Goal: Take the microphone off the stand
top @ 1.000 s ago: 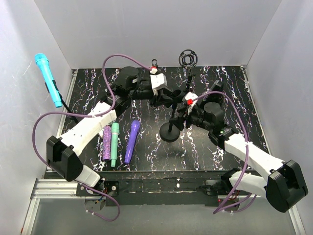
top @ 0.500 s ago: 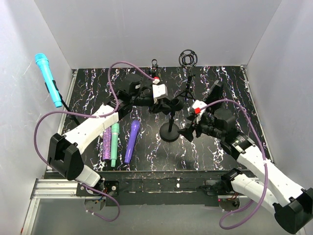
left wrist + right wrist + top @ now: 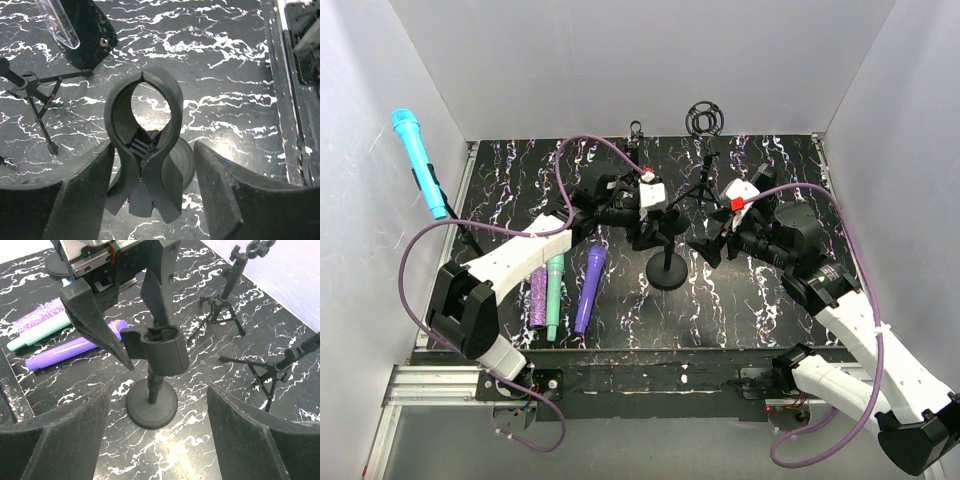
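The black stand (image 3: 667, 270) with a round base stands mid-table. Its clip (image 3: 143, 112) is closed and its ring holds nothing. My left gripper (image 3: 154, 147) is open, one finger on each side of the clip's handles, with a gap on the right side. My right gripper (image 3: 159, 395) is open and empty, set back to the right of the stand (image 3: 151, 407). No microphone is in this stand. A purple microphone (image 3: 589, 289), a teal one (image 3: 553, 293) and a glittery purple one (image 3: 537, 292) lie flat to the stand's left.
A cyan microphone (image 3: 417, 162) sits in a holder by the left wall. Two small tripods (image 3: 705, 175) (image 3: 636, 135) stand at the back, one with a ring mount (image 3: 705, 118). White walls enclose the table on three sides.
My right gripper opened and backed away to the right of the stand. My left gripper came down at the stand and its jaws widened round the clip.
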`<action>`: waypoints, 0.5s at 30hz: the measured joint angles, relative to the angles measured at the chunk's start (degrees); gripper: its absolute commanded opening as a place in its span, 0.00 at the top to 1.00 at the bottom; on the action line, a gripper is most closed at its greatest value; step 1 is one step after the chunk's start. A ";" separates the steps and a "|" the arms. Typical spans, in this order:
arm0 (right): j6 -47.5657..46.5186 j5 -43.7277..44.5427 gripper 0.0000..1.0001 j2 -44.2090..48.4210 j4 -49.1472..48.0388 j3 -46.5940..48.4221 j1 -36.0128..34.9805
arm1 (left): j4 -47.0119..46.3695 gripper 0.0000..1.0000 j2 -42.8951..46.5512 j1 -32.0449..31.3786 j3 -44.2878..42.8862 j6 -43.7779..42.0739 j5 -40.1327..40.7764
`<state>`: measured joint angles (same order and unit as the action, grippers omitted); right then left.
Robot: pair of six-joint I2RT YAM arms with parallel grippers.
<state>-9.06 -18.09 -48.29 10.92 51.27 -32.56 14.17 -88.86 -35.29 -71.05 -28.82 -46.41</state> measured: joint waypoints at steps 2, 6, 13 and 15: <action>0.04 0.15 0.17 -0.17 0.68 0.02 0.72 | -0.92 0.33 -0.70 -0.31 0.52 0.55 0.31; 0.42 0.17 0.17 -0.35 1.68 0.02 2.45 | 0.68 0.36 -1.27 -0.68 -0.98 0.52 -0.11; 1.77 0.17 0.17 -0.37 2.32 0.02 5.57 | 4.31 0.67 -5.73 -0.79 -6.64 -2.38 -0.87; 1.99 0.17 0.17 -0.37 2.32 0.02 6.16 | 4.83 0.77 -6.21 -0.79 -7.34 -2.93 -1.31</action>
<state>-7.07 -17.91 -48.66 13.23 51.29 -26.39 19.00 -95.07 -36.07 -78.39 -31.75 -47.72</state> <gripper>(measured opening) 0.831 0.391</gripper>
